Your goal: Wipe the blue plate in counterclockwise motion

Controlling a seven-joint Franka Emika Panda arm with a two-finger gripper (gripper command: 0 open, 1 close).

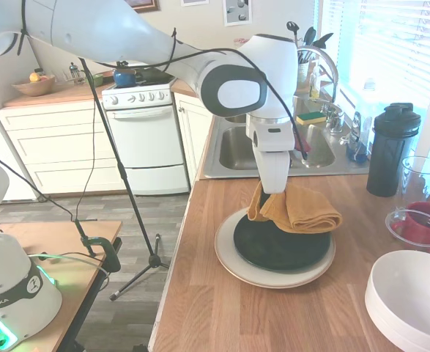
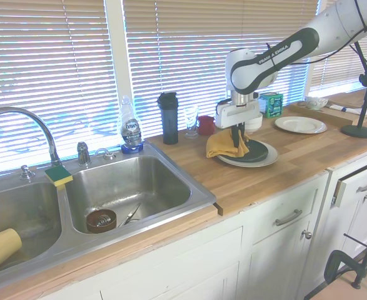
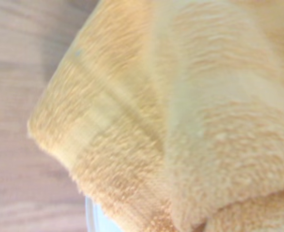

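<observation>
A long wooden countertop (image 1: 200, 308) runs through a kitchen, with white bowls (image 1: 412, 301) stacked at its nearest corner in the first exterior view and a red cup and a clear glass (image 1: 420, 227) just beyond them. Near the middle of the counter lies a cream plate (image 1: 273, 275), and the blue plate (image 1: 280, 248) sits stacked on top of it: round, very dark, almost black, matte, with a low raised rim. An orange-yellow cloth (image 1: 299, 209) is bunched on the far part of the blue plate, one fold hanging past the rim toward the counter; in the wrist view its fuzzy pile fills nearly the whole picture, over wood grain and a sliver of pale rim. The gripper (image 1: 273, 192) comes straight down into the cloth, and the jaws are clenched on it. Beyond the plates stand a black shaker bottle (image 1: 392, 150) and a steel sink (image 1: 236, 150) with a curved faucet (image 1: 324, 70) and a green-and-yellow sponge (image 1: 311, 117) on its rim. Farther back are a white stove (image 1: 145, 139), white cabinets, and blinds over bright windows.
</observation>
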